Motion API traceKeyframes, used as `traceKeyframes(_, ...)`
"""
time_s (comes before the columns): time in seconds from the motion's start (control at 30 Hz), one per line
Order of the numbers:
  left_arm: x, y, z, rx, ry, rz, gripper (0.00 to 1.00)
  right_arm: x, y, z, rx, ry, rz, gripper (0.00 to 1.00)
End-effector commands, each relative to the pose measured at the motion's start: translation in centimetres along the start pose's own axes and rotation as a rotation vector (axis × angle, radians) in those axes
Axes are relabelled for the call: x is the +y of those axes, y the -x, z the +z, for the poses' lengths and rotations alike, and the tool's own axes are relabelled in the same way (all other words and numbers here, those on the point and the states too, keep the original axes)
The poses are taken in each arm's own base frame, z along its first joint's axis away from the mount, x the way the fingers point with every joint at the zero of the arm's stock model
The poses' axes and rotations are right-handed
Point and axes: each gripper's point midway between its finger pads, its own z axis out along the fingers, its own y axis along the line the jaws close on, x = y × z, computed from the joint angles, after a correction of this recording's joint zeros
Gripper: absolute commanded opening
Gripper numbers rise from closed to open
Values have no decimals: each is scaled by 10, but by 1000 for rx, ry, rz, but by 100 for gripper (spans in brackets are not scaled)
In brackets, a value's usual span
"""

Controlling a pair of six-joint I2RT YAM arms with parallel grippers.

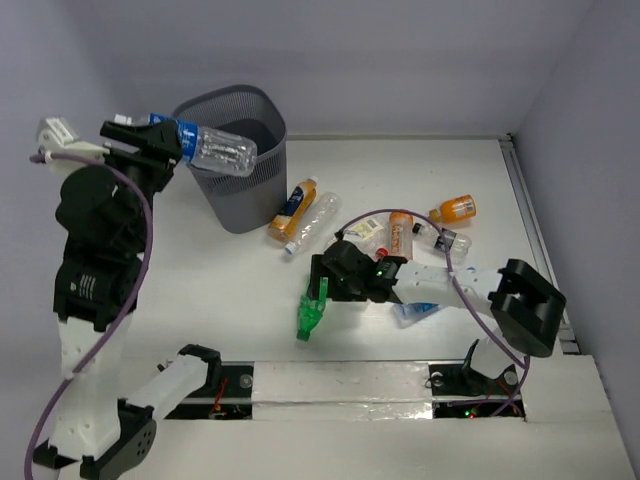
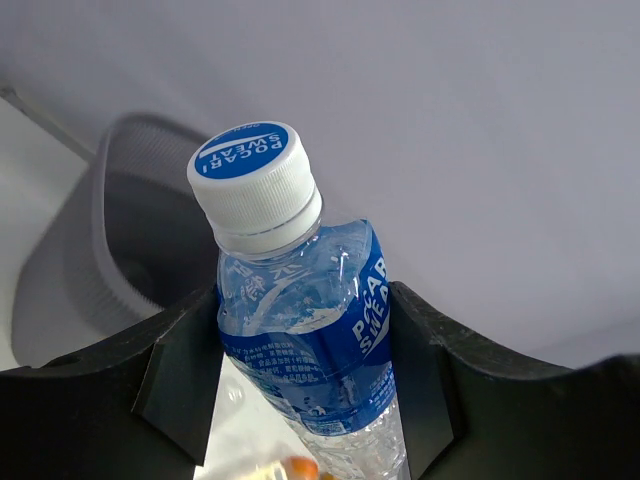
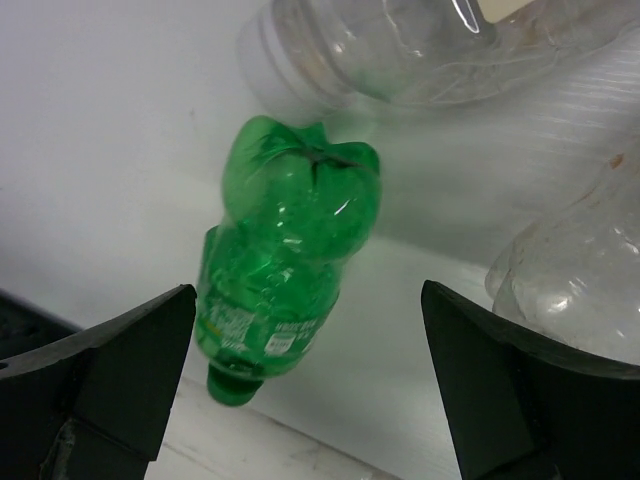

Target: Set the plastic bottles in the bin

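Note:
My left gripper (image 1: 160,140) is shut on a clear plastic bottle with a blue label (image 1: 215,148), held level over the left rim of the dark mesh bin (image 1: 240,190). In the left wrist view the bottle (image 2: 300,330) fills the gap between both pads, its white cap pointing up, with the bin (image 2: 110,260) beyond it. My right gripper (image 1: 322,290) stands open over a crumpled green bottle (image 1: 311,315) lying near the table's front edge. In the right wrist view the green bottle (image 3: 285,270) lies nearer the left finger (image 3: 140,350), untouched.
Right of the bin lie an orange bottle with a blue label (image 1: 293,208) and a clear bottle (image 1: 312,222). Further right lie two orange bottles (image 1: 400,235) (image 1: 455,210) and a clear one (image 1: 440,240). Another clear bottle (image 1: 415,312) lies under my right arm. Clear bottles (image 3: 580,280) crowd the green one.

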Motion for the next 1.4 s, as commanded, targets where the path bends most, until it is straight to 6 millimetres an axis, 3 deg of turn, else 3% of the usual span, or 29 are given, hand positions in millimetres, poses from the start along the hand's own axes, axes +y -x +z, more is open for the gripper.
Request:
traceKeyframes(0.0,-17,26,33,-113,34,97,31,12,11,15,-56,12,28,100)
traceKeyframes(0.13,-22,38,64,-194,93,177,32,22,9,25,-45,45,26,100)
traceKeyframes(0.17,-21,34,80,-199,112,198,32,24,10,26,-44,49,22,100)
traceKeyframes(0.23,-23,37,91,-222,139,220,32,29,12,30,-40,52,10,100)
traceKeyframes(0.33,-14,27,123,-230,196,304,32,29,7,40,-20,46,0,100)
traceKeyframes(0.4,-11,24,134,-233,220,359,32,29,3,46,-2,44,-1,98)
traceKeyframes(0.5,3,4,151,-199,251,418,33,30,4,46,-5,43,-3,93)
traceKeyframes(0.6,17,-12,158,-175,268,449,37,36,11,41,-18,53,-21,80)
traceKeyframes(0.63,21,-15,160,-170,275,460,39,37,12,40,-18,57,-29,76)
traceKeyframes(0.7,30,-25,163,-149,287,483,53,40,13,36,-19,71,-31,69)
traceKeyframes(0.73,31,-29,163,-137,280,492,62,44,17,30,-33,87,-28,61)
traceKeyframes(0.77,31,-30,162,-129,272,494,80,44,19,26,-40,93,-28,58)
traceKeyframes(0.83,31,-37,161,-101,249,493,92,48,23,14,-54,124,-32,45)
traceKeyframes(0.93,27,-41,157,-73,214,485,98,52,25,-1,-65,167,-30,44)
traceKeyframes(1.13,14,-41,135,-8,144,465,98,74,53,-55,-146,275,-25,44)
traceKeyframes(1.27,14,-48,100,69,71,415,95,103,92,-102,-250,344,-52,44)
traceKeyframes(1.3,26,-62,96,112,80,419,95,122,115,-124,-312,384,-51,44)
traceKeyframes(1.37,30,-68,77,147,46,394,95,134,136,-142,-359,393,-87,44)
